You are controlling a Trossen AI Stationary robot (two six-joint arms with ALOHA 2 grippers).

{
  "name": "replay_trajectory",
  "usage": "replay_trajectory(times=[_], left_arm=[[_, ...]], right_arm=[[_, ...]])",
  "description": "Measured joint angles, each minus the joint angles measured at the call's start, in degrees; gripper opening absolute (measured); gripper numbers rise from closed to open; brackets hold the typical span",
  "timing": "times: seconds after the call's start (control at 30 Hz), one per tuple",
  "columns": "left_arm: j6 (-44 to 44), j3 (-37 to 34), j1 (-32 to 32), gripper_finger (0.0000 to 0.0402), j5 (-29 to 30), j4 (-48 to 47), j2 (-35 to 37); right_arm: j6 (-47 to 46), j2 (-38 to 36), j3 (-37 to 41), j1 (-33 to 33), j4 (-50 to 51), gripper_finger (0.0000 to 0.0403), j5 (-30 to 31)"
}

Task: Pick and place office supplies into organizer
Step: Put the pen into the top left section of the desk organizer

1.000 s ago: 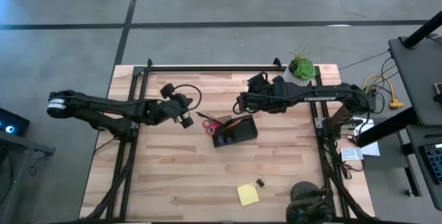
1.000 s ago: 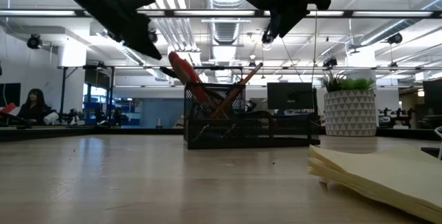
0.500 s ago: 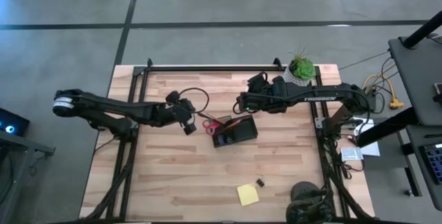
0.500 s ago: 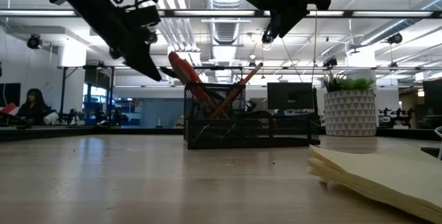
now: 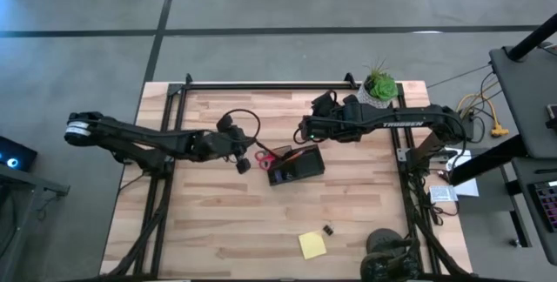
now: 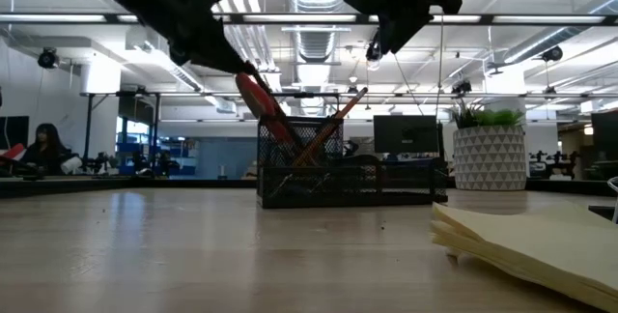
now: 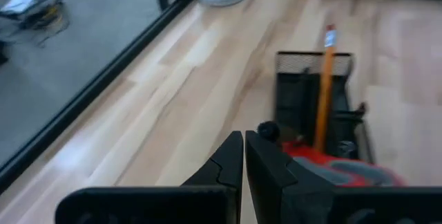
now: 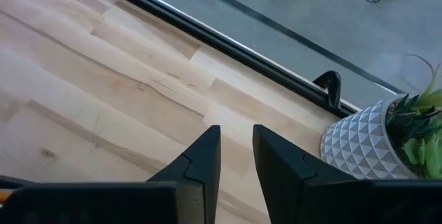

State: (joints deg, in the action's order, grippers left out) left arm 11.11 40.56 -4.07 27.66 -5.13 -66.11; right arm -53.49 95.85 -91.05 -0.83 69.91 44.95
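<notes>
Left gripper (image 5: 243, 157) hung with its fingers (image 7: 235, 156) pressed together and nothing between them, just beside the red-handled scissors (image 5: 265, 157) that leaned out of the organizer (image 5: 297, 164); whether the tips touched the handles could not be told from any view. In the left wrist view the scissors (image 7: 331, 170) were cut off behind the dark fingers, and only the orange pencil (image 7: 324, 86) showed clearly, standing slanted in the black mesh box. Nearest the low camera, the yellow sticky-note pad (image 6: 531, 239) lay at the table's front, blurred and cut off by the picture's edge; from above it sat on the wood with a tiny black binder clip (image 5: 328, 229) just beside it, too small to make out in detail. Farther back, the right gripper (image 5: 305, 130) hovered above the table behind the organizer, its fingers (image 8: 200, 159) standing slightly apart and empty. Beyond it stood the potted plant (image 5: 379, 85) at the table's far edge.
</notes>
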Motion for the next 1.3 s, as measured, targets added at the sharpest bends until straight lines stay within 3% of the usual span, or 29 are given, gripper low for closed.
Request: replay_trajectory(times=[0.27, 0.67, 0.83, 1.03, 1.3], left_arm=[[-2.47, 0.0, -2.54, 0.0001, -2.49, 2.13, -0.36], [-2.56, 2.61, -2.3, 0.0002, -0.13, 1.68, -4.69], [-2.42, 3.9, -2.5, 0.0002, -0.29, -4.99, -1.31], [2.14, 3.69, -2.69, 0.0002, -11.56, -12.95, -0.05], [1.76, 2.84, -2.69, 0.0002, -11.47, -11.76, -3.2]], right_arm=[[2.34, 0.0, 0.13, -0.95, 0.04, 0.0085, 0.04], [2.73, 0.0, 0.15, -0.95, 0.05, 0.0078, -0.19], [2.71, 0.0, 0.22, -0.95, 0.17, 0.0077, -0.95], [2.71, 0.0, 0.53, -0.97, 0.07, 0.0077, -1.36], [2.6, 0.0, 1.18, -0.97, 0.11, 0.0077, -1.53]])
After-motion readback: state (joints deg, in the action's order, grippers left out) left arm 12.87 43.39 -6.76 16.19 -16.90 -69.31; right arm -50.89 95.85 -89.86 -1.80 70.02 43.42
